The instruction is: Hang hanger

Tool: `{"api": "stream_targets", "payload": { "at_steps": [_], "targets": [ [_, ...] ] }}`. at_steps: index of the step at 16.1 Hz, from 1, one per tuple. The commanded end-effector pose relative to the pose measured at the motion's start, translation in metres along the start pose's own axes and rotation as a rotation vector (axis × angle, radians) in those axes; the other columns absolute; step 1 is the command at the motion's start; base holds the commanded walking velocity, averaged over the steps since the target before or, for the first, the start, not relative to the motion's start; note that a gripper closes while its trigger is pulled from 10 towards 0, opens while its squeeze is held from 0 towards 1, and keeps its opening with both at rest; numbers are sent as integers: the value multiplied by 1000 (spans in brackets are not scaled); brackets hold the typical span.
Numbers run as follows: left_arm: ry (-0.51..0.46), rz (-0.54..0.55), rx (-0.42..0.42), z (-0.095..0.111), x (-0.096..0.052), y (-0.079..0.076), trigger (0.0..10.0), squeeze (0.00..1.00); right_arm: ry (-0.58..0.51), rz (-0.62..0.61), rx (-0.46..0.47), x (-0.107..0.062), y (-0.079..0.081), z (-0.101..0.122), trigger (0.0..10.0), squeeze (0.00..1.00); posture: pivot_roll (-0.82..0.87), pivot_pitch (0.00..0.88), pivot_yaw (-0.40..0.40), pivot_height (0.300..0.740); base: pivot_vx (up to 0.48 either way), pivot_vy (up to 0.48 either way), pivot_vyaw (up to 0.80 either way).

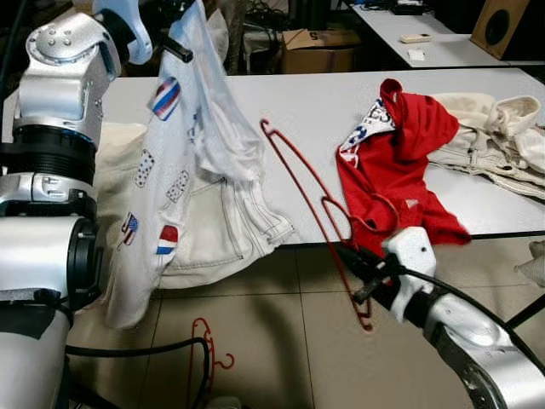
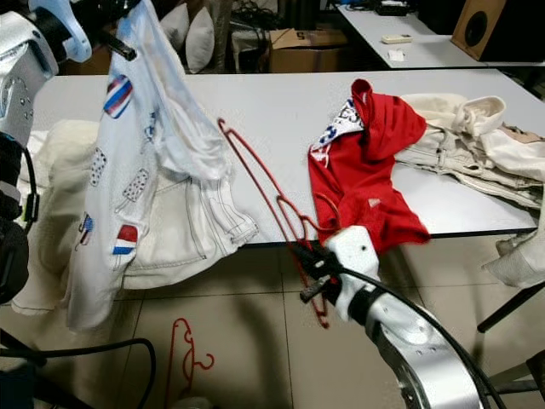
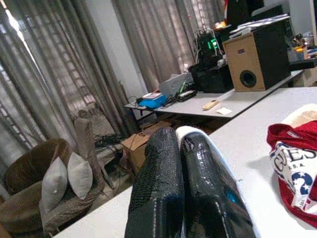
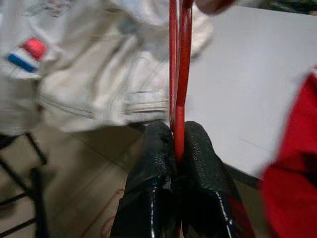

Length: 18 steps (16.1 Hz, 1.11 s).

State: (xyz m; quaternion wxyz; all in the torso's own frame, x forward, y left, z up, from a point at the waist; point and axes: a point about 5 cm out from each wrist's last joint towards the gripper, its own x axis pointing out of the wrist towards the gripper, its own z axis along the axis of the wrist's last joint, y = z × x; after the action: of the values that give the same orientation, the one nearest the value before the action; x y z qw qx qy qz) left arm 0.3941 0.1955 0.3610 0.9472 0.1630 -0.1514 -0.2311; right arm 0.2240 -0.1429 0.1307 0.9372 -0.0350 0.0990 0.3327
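A red wire hanger (image 1: 308, 192) slants from the table's front edge up over the grey table (image 1: 324, 102). My right gripper (image 1: 362, 271) is shut on its lower part, and the red bar sits pinched between the black fingers (image 4: 151, 163). My left gripper (image 1: 174, 25) is raised at the upper left, shut on a white shirt with flag and card prints (image 1: 162, 170) that hangs down past the table edge. The left fingers (image 3: 158, 198) press together on a sliver of white cloth. A red garment (image 1: 400, 162) lies draped over the table edge to the right of the hanger.
Cream clothes (image 1: 502, 136) lie on the table's right end and more white fabric (image 1: 226, 221) under the held shirt. A second red hanger (image 1: 204, 349) lies on the tiled floor beside a black cable (image 1: 136, 348). Behind stand a cardboard box (image 1: 319, 49) and another table (image 1: 434, 38).
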Motion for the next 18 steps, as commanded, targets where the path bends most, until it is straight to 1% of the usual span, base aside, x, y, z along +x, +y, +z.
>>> {"api": "stream_targets", "payload": {
  "at_steps": [1,3,4,5,6,7,10,11,13,14,15,17,18],
  "targets": [
    [5,10,20,2,-4,2,0,0,-12,66,-5,3,6,4,10000,0,72,0,8,740,0,0,0],
    [31,11,29,-2,-7,1,0,0,-38,114,8,3,9,9,10000,0,76,0,0,740,0,0,0],
    [32,-16,22,-3,-8,-3,0,0,-35,112,17,5,7,9,10000,0,76,0,-1,740,0,0,0],
    [26,-55,19,-3,-9,-9,0,0,-12,80,16,9,2,7,10000,0,77,0,-2,740,0,0,0],
    [28,-69,19,-2,-10,-11,0,0,-10,68,10,11,0,7,10000,0,77,0,-3,740,0,0,0],
    [30,-93,21,-3,-12,-15,0,0,-28,62,15,17,-2,11,10000,0,81,0,-9,740,0,0,0],
    [41,-138,24,-5,-18,-26,0,0,-81,56,81,28,-3,22,10000,0,87,0,-25,740,0,0,0],
    [41,-140,19,-5,-20,-29,0,0,-72,44,120,31,-3,21,10000,0,88,0,-29,740,0,0,0],
    [27,-128,8,-3,-22,-35,0,0,-20,51,204,36,1,13,10000,0,93,0,-40,740,0,0,0],
    [31,-112,6,-5,-22,-39,0,0,-8,102,214,38,11,10,10000,0,97,0,-47,740,0,0,0],
    [40,-109,6,-6,-22,-41,0,0,-1,121,217,40,15,9,10000,0,96,0,-47,740,0,0,0],
    [50,-107,-15,-7,-22,-46,0,0,29,129,200,40,16,7,10000,0,100,0,-48,740,0,0,0],
    [62,-85,-10,-9,-22,-48,0,0,41,140,196,40,16,7,10000,0,100,0,-48,740,0,0,0]
  ]
}}
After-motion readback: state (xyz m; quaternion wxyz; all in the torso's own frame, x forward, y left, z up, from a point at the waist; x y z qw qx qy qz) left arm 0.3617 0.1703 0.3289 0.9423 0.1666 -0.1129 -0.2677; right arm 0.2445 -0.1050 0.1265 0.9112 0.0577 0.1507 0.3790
